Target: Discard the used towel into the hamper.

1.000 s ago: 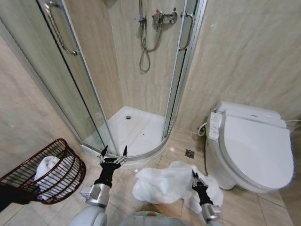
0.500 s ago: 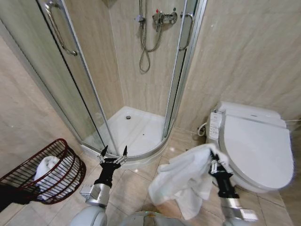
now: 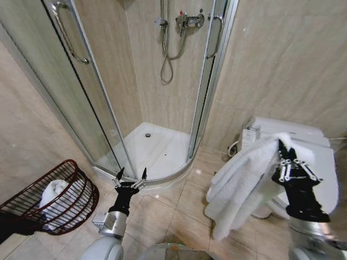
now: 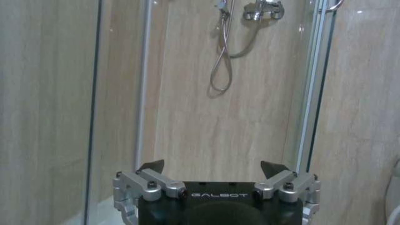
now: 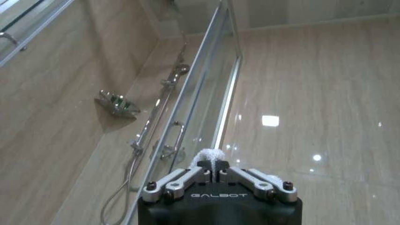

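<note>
A white towel (image 3: 244, 181) hangs in mid-air in front of the toilet, held by its top fold. My right gripper (image 3: 282, 145) is shut on that fold, raised at the right of the head view; a tuft of towel (image 5: 209, 157) pokes out between the closed fingers in the right wrist view. The hamper (image 3: 32, 208), a dark reddish-brown wire basket, stands tilted on the floor at the far left with another white towel (image 3: 54, 192) inside. My left gripper (image 3: 130, 176) is open and empty, low near the shower step, its fingers (image 4: 153, 166) spread.
A white toilet (image 3: 295, 173) with a side control panel stands at the right. The corner shower has glass doors (image 3: 206, 81), a white tray (image 3: 154, 149) and a hose. Tiled floor (image 3: 173, 211) lies between hamper and toilet.
My right gripper has lifted the towel from the floor up and to the right, so it now hangs clear of the tiles. The left arm and hamper have not moved.
</note>
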